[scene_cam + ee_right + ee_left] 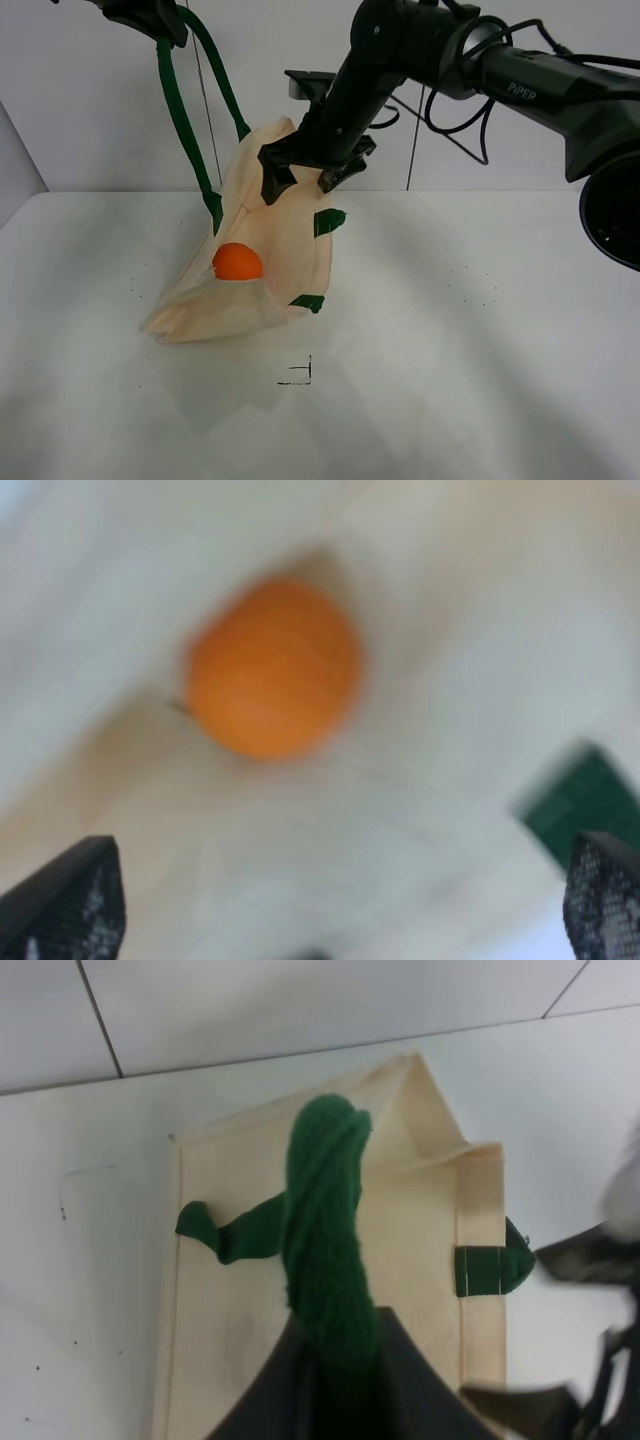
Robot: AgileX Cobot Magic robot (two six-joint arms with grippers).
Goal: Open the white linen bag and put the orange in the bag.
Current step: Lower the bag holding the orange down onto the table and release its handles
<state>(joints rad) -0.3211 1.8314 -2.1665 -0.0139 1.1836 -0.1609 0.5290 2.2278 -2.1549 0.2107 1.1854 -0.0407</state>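
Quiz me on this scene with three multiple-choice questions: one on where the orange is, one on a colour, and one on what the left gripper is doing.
1. Where is the orange relative to the white linen bag?
A. on bare table beside it
B. resting on its cloth
C. hidden underneath it

2. What colour is the strap handle?
A. red
B. blue
C. dark green

3. The left gripper is:
A. shut on the strap handle
B. open above the table
C. shut on the orange

Answers:
1 B, cream cloth surrounds the orange in the high view.
2 C, the strap is plainly green.
3 A, the left wrist view shows the strap pinched in it.
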